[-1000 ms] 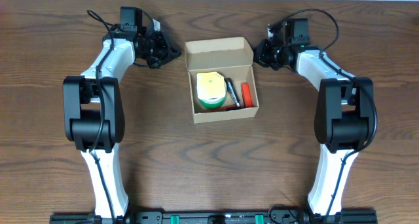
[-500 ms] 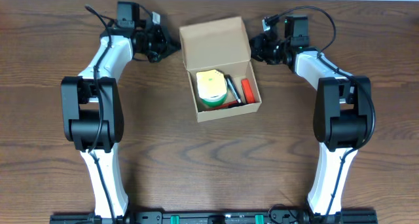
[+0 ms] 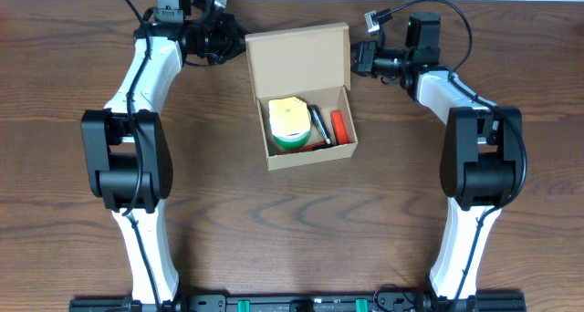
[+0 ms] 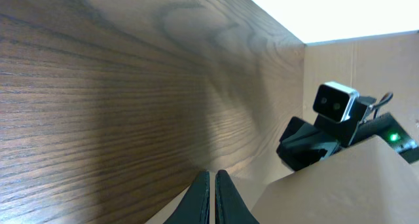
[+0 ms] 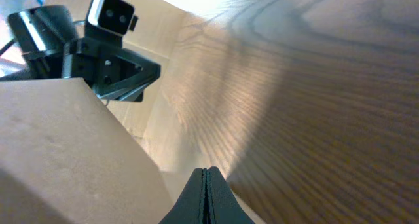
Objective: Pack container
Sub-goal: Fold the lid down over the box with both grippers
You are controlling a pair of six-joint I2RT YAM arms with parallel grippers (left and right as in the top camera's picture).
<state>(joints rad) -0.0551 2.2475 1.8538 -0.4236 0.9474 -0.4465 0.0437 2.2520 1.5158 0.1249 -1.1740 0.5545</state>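
Container (image 3: 312,158) sits in the middle of the table (image 3: 383,221), its open body toward the near side. It holds a yellow-and-green tape roll (image 3: 290,120) on the left, a black pen (image 3: 318,125) beside it and a red item (image 3: 338,127) on the right. On the far side the hinged lid (image 3: 297,61) stands raised and leans away from the contents, so the closing step looks not yet done. The likely trouble is in that fold. A push from one corner only could skew the flap or slide the light container nearer across the wood, and the side tabs could catch outside the walls instead of tucking in. The tape roll may also stand high enough to stop the lid. Farthest back, the left gripper (image 3: 235,35) is at the lid's far-left corner and the right gripper (image 3: 358,58) is at its right edge. In both wrist views the fingers (image 4: 200,199) are pressed together with nothing between them and cardboard just beside. Whether either gripper touches the lid is unclear.
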